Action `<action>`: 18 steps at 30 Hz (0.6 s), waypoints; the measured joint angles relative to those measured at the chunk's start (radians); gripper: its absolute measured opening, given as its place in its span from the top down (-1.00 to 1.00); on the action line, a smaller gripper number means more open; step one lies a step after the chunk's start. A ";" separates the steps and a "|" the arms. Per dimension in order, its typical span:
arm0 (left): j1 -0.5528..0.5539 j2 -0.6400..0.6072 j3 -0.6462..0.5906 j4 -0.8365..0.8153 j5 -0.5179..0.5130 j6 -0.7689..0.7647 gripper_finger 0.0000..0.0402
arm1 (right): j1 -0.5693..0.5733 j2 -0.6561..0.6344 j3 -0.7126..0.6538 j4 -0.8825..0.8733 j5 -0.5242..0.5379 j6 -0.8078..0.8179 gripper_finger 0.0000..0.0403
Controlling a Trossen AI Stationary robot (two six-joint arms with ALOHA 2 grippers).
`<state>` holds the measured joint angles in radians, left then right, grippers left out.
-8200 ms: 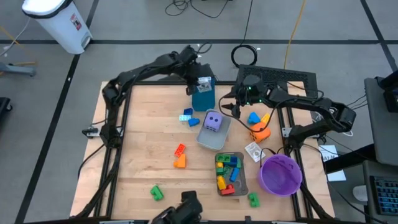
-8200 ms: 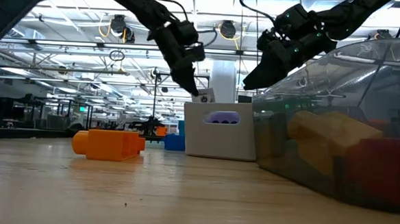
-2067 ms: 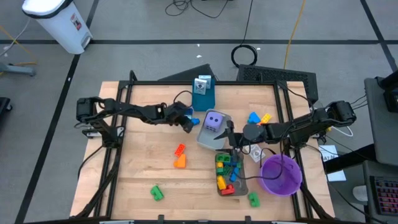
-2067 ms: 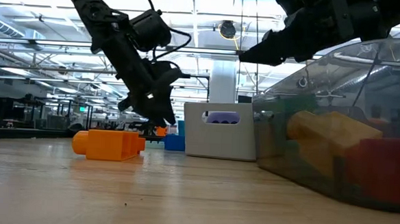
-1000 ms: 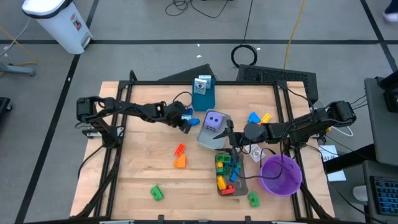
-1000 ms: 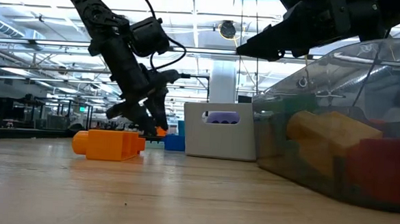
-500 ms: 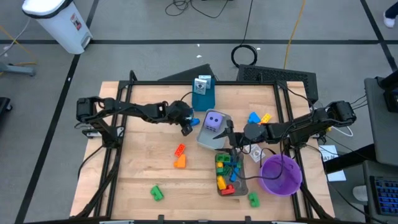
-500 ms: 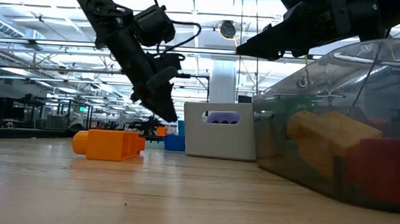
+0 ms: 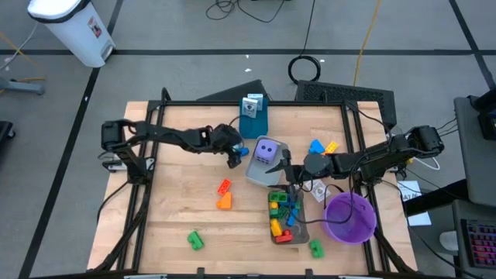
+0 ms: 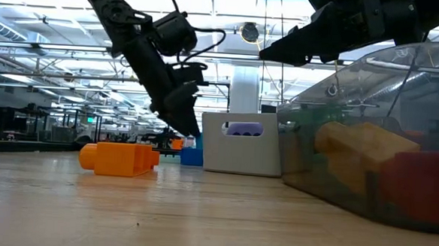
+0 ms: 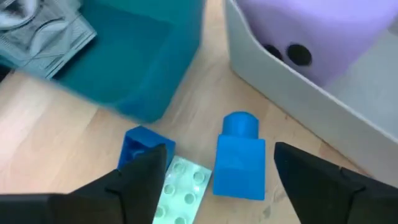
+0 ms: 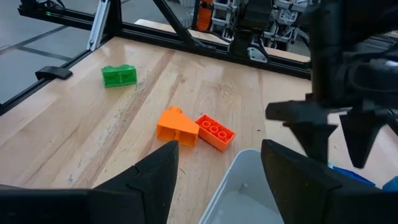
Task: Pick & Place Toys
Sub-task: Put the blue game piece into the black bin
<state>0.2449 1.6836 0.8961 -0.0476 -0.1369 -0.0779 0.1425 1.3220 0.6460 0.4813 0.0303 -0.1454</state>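
My left gripper [image 11: 221,168] is open, slanting down over a small cluster of bricks on the table beside the teal box [image 11: 143,56]. A blue brick [image 11: 239,158] lies on its side on the wood between the two fingers, apart from them. A pale green brick [image 11: 183,190] and a second blue brick [image 11: 143,146] lie by one finger. The purple die [image 9: 266,151] sits in a grey tray [image 9: 260,174]. My right gripper [image 12: 217,165] hangs open and empty above the front end of that tray.
An orange brick [image 9: 224,201] and a red one [image 9: 224,186] lie mid-table. Green bricks lie near the front edge [image 9: 194,240] and by the purple bowl [image 9: 349,217]. A blue brick [image 9: 316,146] and a yellow one [image 9: 331,146] lie at the far right.
My left gripper has rolled about its own axis and moved well toward the front from over the teal box, coming down over the blue bricks. My right gripper has moved sideways at the same height.
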 joint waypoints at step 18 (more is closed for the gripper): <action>-0.004 0.047 -0.001 0.052 -0.020 0.099 -0.44 | -0.019 0.000 0.000 -0.017 -0.001 0.001 -0.11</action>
<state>0.2412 1.7308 0.8955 0.0041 -0.1572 0.0216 0.1238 1.3220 0.6460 0.4644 0.0296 -0.1440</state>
